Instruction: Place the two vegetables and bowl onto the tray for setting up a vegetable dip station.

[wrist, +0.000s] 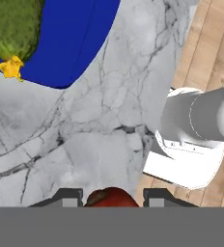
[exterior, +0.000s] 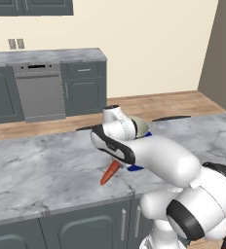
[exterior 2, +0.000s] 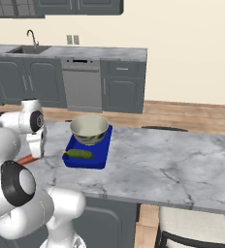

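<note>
Here the carrot (exterior: 110,173) lies on the marble counter (exterior: 47,165) just under the arm's hand, its pointed tip aimed toward the counter's near edge and its thick end hidden beneath the white wrist. In the hand view its orange-red top (wrist: 111,197) sits right between the two dark finger tips of the gripper (wrist: 112,198), so the jaws stand apart on either side of it; whether they already press on it I cannot tell.

The tray (exterior 2: 96,155) lies beside the carrot, toward the robot's right, near but not touching. It already carries the bowl (exterior 2: 89,129) at its far end and the cucumber (exterior 2: 79,153) at its near end, lying crosswise. In the hand view the cucumber (wrist: 13,29) and the blue corner (wrist: 75,43) sit at the upper left.

Judging from this, only the carrot is left to place, and the carry is a short sideways one onto the bare blue strip near the cucumber.
</note>
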Tool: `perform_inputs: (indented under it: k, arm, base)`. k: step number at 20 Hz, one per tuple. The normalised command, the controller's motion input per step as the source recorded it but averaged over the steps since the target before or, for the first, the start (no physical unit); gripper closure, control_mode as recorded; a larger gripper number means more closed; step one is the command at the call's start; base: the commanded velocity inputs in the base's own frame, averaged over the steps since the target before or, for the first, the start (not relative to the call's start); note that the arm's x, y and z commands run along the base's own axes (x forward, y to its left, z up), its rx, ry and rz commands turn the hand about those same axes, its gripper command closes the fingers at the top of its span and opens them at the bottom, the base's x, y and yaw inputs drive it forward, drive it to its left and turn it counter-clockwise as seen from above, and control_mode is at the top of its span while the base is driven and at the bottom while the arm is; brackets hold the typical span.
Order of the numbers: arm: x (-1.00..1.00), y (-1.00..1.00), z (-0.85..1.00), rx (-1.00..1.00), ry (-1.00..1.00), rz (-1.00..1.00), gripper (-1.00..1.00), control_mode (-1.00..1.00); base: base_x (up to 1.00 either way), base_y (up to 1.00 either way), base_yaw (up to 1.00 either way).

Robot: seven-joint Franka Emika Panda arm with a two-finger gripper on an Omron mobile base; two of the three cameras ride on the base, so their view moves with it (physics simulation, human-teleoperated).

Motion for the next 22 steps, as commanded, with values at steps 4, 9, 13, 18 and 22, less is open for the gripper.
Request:
perform_inputs:
  k: [4, 9, 13, 18, 22]
  arm:
    - [-0.15, -0.27, 0.07, 0.0, 0.01, -0.19, 1.0, -1.0]
    - [-0.13, -0.32, 0.04, 0.0, 0.0, -0.12, 1.0, -1.0]
    - [-0.04, -0.33, 0.0, -0.02, 0.02, -0.11, 1.0, -1.0]
    - [0.0, -0.33, 0.0, -0.02, 0.01, -0.08, 1.0, -1.0]
    - [0.0, -0.33, 0.0, 0.0, 0.01, -0.09, 1.0, -1.0]
  base:
    - [0.0, 0.0, 0.0]
    - [0.0, 0.0, 0.0]
    - [0.0, 0.0, 0.0]
    - [0.0, 0.0, 0.0]
    - [0.0, 0.0, 0.0]
